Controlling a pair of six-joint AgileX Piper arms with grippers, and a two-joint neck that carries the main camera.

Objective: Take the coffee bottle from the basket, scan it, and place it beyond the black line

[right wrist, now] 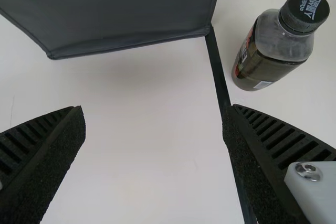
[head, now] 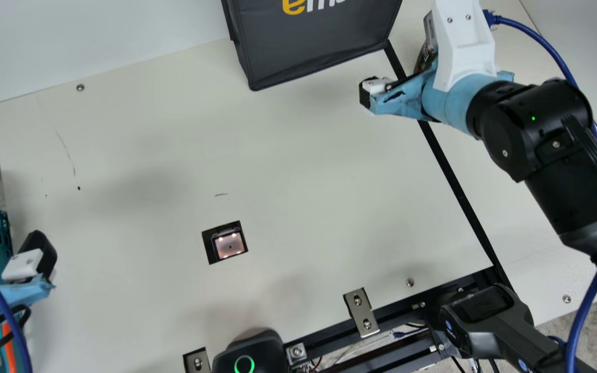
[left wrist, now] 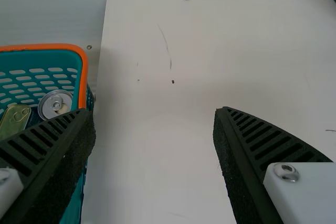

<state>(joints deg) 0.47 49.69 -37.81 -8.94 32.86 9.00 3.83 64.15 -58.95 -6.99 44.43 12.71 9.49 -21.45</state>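
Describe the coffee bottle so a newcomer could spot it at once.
Start at the big dark fabric bag and find the black line at its corner. Just across that line from the bag stands the coffee bottle, set apart by see-through shoulders, brown contents and a round dark cap.

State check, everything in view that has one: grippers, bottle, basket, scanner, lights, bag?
Left gripper: open, empty
Right gripper: open, empty
Coffee bottle: capped, upright, released, beyond the black line
Basket: holds cans
Silver-topped can: in basket, tab end up
Scanner window: lit, uncovered
Black device at main view's bottom edge: green ring lit
Dark bag: standing; open or closed, can't tell
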